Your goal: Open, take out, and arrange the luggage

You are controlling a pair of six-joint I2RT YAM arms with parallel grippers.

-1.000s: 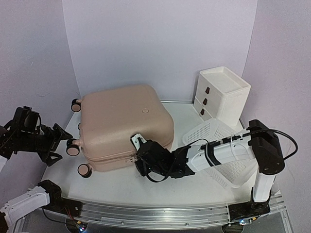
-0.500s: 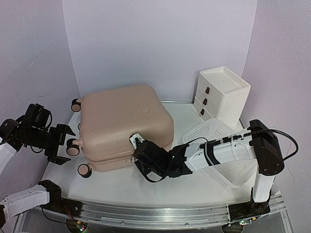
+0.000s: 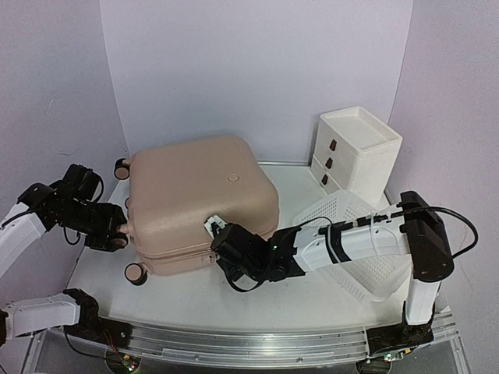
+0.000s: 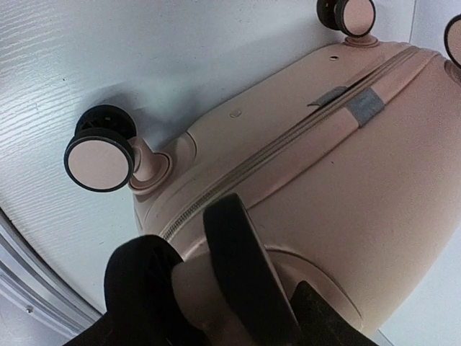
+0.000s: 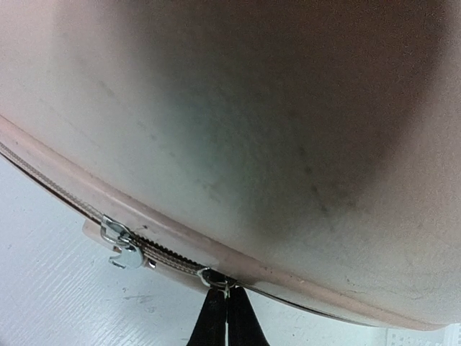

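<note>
The pale-pink luggage [image 3: 195, 195] lies flat on the white table with its wheels pointing left. My left gripper [image 3: 111, 231] is at its left side, and in the left wrist view its black fingers [image 4: 140, 285] are closing around a pink-and-black caster wheel [image 4: 241, 259]. My right gripper [image 3: 219, 231] is pressed to the front seam. In the right wrist view the right gripper [image 5: 229, 303] is shut on a small metal zipper pull [image 5: 216, 277] on the zipper line. A second silver zipper slider [image 5: 121, 244] sits a little to the left. The shell [image 5: 252, 108] fills that view.
A white perforated basket [image 3: 343, 212] lies tilted at the right, under my right arm. Behind it stands a white drawer unit [image 3: 359, 152] with brown handles. Three free caster wheels [image 4: 99, 160] [image 4: 347, 14] stick out of the case. Purple walls close in the back and sides.
My left arm has swung right to the suitcase and its jaws have narrowed round the wheel. The right gripper has slid a little left along the seam, still shut.
</note>
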